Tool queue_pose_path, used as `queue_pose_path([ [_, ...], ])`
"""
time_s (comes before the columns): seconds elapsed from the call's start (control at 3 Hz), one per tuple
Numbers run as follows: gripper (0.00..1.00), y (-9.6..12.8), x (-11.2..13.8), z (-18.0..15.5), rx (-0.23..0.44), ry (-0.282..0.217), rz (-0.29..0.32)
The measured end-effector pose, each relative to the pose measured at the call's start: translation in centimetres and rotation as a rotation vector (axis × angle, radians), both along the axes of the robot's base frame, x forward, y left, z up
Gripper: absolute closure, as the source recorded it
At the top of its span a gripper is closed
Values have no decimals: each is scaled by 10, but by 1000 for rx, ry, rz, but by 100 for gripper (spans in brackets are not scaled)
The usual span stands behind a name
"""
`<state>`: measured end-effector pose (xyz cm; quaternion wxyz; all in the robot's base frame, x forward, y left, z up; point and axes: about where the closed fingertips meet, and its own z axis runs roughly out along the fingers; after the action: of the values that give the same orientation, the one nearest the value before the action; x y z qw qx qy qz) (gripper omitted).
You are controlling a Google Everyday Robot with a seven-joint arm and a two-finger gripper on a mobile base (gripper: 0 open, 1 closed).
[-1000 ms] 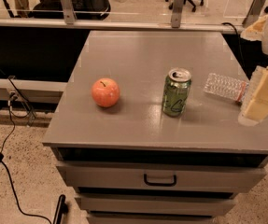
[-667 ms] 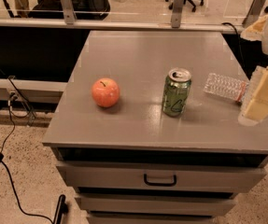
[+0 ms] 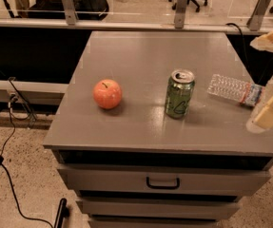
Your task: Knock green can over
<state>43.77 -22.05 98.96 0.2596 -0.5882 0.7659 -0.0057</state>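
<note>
In the camera view, the small green aluminium drink can (image 3: 179, 95) with a silver top stands upright, long axis vertical, toward the near edge of the grey bench (image 3: 141, 51). It is between a round orange-red apple (image 3: 107, 93) on its left and a clear ribbed plastic bottle (image 3: 233, 89) lying on its right. The pale cream gripper (image 3: 271, 113) hangs at the right edge, well apart from the can, and it is spread wide open. The can lies to the gripper's left and slightly farther, so a leftward sweep against its upper half would likely tip it.
</note>
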Motion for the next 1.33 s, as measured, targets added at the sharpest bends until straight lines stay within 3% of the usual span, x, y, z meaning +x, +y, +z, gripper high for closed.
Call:
queue_pose_path([
  [0.33,0,-78,-33,12,123,-37,-55],
  [0.67,0,-203,-108,1,231,-21,-138],
  [1.0,0,-254,-158,-5,281,-20,-190],
  [1.33,0,-254,-158,-5,281,-20,-190],
])
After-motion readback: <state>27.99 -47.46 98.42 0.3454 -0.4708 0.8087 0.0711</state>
